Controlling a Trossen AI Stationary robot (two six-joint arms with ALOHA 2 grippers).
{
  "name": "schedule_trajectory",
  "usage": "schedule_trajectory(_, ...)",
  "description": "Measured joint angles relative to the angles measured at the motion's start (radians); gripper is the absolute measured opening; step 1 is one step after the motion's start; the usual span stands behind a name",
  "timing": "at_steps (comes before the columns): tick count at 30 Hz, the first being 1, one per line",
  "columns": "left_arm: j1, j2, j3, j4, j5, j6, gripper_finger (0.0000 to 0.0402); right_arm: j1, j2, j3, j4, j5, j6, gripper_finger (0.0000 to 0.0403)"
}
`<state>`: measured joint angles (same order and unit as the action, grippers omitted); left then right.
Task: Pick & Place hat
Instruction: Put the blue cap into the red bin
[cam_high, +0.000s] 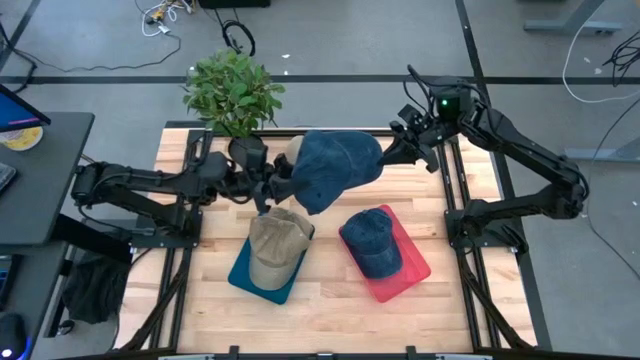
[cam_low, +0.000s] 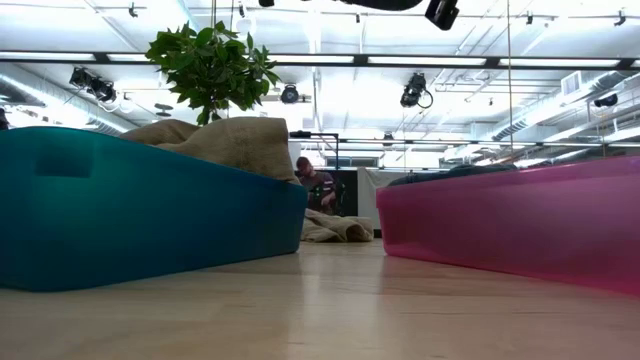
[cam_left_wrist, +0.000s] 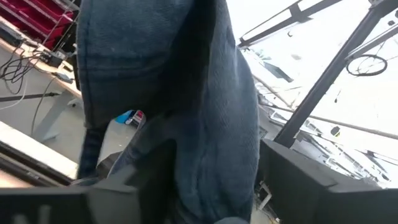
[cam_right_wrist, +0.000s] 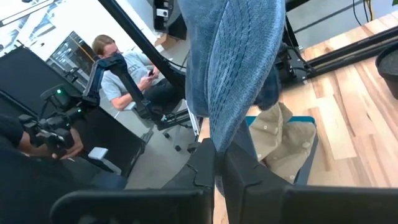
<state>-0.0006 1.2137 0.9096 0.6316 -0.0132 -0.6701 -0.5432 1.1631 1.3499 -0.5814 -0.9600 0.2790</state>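
Note:
A blue denim hat (cam_high: 335, 165) hangs in the air above the middle of the table, between my two grippers. My right gripper (cam_high: 390, 152) is shut on its far-right edge. My left gripper (cam_high: 275, 190) stands open at the hat's left side. In the left wrist view the denim (cam_left_wrist: 205, 124) fills the space between the spread fingers. A tan hat (cam_high: 275, 248) lies on a teal tray (cam_high: 243, 272). Another blue hat (cam_high: 375, 243) lies on a red tray (cam_high: 410, 270). My right gripper pinches a stitched edge of the denim hat (cam_right_wrist: 222, 134) between its two shut fingers (cam_right_wrist: 202, 165). The fingers come nearly level from the table's right side. The hat is lifted clear of the table and trays. Whether my left gripper touches the hat, I cannot tell.
A potted plant (cam_high: 232, 90) stands at the table's far edge, just behind the left arm. In the low view the teal tray (cam_low: 150, 210) and the red tray (cam_low: 520, 220) stand side by side with bare wood between them. A person (cam_right_wrist: 124, 68) sits beyond the table.

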Motion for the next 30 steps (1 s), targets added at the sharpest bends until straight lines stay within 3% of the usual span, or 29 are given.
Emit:
schedule_trajectory(10,0.001,0.0,0.0,-0.011,0.0,0.066,0.0029,0.0,0.004,0.0,-0.003,-0.026,0.03,0.0021)
schedule_trajectory(14,0.004,0.0,0.0,-0.011,0.014,0.108,0.0026,0.024,0.002,0.0,0.022,-0.164,0.075,0.0061)
schedule_trajectory(22,0.004,0.0,0.0,-0.017,0.117,0.141,0.0024,0.108,0.003,0.0,-0.003,-0.167,0.302,0.0197)
schedule_trajectory(27,0.004,0.0,0.0,-0.037,0.201,0.143,0.0024,0.157,-0.001,0.0,-0.061,-0.167,0.343,0.0286)
schedule_trajectory(30,0.003,0.0,0.0,-0.052,0.225,0.143,0.0024,0.166,-0.002,0.0,-0.107,-0.165,0.353,0.0318)
